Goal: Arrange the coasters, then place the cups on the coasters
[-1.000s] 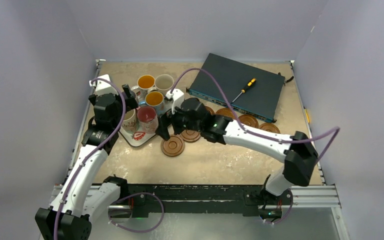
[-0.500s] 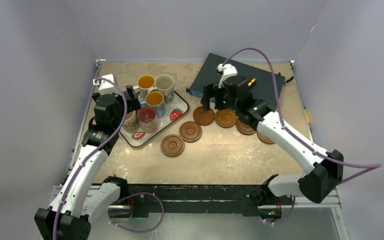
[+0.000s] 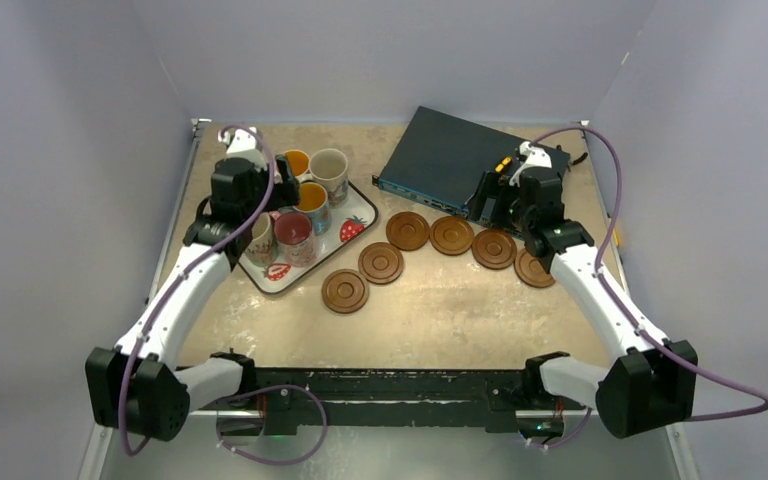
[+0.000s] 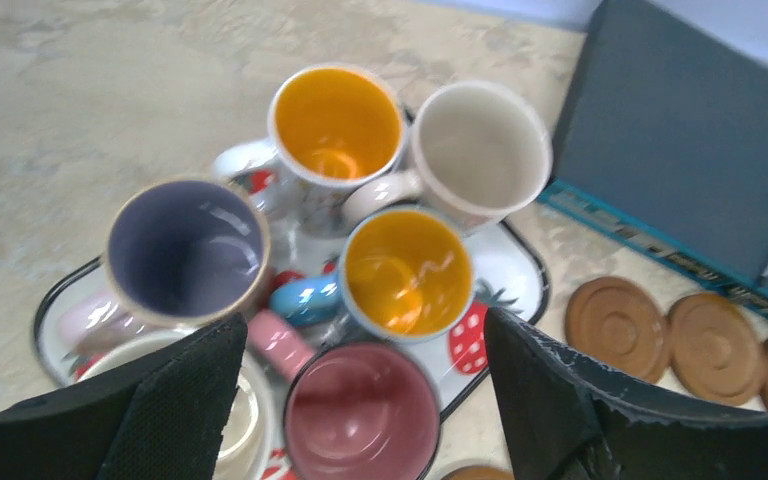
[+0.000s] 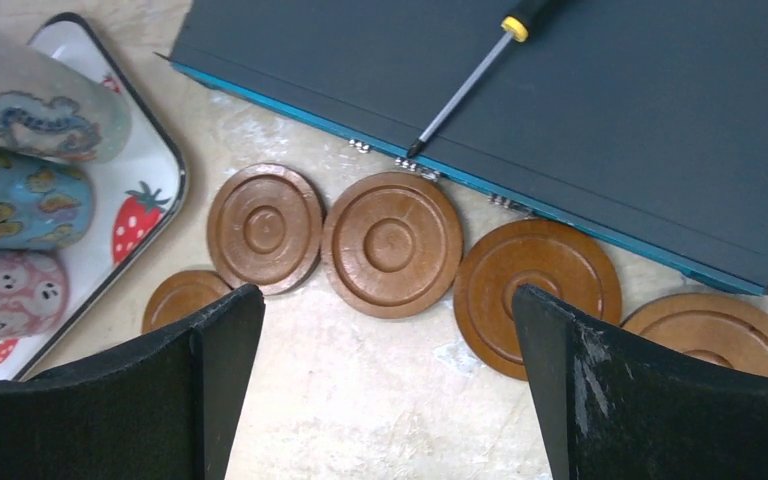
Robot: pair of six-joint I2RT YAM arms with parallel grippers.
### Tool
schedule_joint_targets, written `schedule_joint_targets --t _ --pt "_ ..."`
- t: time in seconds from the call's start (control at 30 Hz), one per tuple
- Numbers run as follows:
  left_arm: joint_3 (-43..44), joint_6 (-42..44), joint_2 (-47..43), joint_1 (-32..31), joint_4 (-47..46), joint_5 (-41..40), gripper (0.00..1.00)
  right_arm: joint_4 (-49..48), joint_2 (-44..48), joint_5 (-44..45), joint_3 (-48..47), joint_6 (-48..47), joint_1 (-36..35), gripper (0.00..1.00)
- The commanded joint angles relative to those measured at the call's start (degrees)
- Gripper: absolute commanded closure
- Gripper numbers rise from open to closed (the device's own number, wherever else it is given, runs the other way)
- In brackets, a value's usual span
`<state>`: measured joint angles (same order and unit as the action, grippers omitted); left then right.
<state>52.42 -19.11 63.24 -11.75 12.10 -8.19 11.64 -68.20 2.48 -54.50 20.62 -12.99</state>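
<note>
While the left pincer [image 4: 365, 400] gapes above the cups [image 4: 408, 272], the right pincer [image 5: 390, 385] hangs open over coasters [image 5: 390, 243].

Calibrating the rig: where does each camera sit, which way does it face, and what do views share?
Top external: above and behind both arms, looking down on the table; both show fully.
Left wrist: looks down on the cups on the tray; left claw frames the bottom.
Right wrist: looks down on the coasters and dark box; right claw likewise.
Both wrist views share tray and coasters.

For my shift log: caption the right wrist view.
Open right gripper over coasters beside a dark case bearing a screwdriver.
</note>
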Motion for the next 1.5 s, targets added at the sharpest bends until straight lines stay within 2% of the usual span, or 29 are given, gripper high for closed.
schedule_joint_targets --t 0.0,0.1,0.43,0.93,1.13,1.47 --pt "10.8 -2.41 7.68 -0.18 -0.37 7.72 0.21 -6.05 4.31 -4.14 1.71 1.66 -0.33 0.03" --pt "16.74 -3.35 14.57 -0.3 2.09 7.92 0.35 -5.82 5.01 -4.8 2.31 1.21 -0.28 0.05" --pt "27.99 -2.09 28.42 -2.43 7.01 3.81 0.56 -5.97 8.63 -7.63 5.83 0.01 -0.28 0.06" --pt "33.42 -1.11 37.85 -3.72 8.39 -1.56 0.62 -6.43 7.91 -9.95 7.54 -0.69 -0.28 0.07" --pt "33.94 -0.58 39.89 -3.73 7.54 0.31 0.71 -6.37 7.57 -10.04 7.68 -0.55 -0.29 0.07" --pt "31.64 1.09 39.84 -4.66 7.02 1.57 0.77 -6.5 7.3 -10.15 7.74 0.14 -0.28 0.07"
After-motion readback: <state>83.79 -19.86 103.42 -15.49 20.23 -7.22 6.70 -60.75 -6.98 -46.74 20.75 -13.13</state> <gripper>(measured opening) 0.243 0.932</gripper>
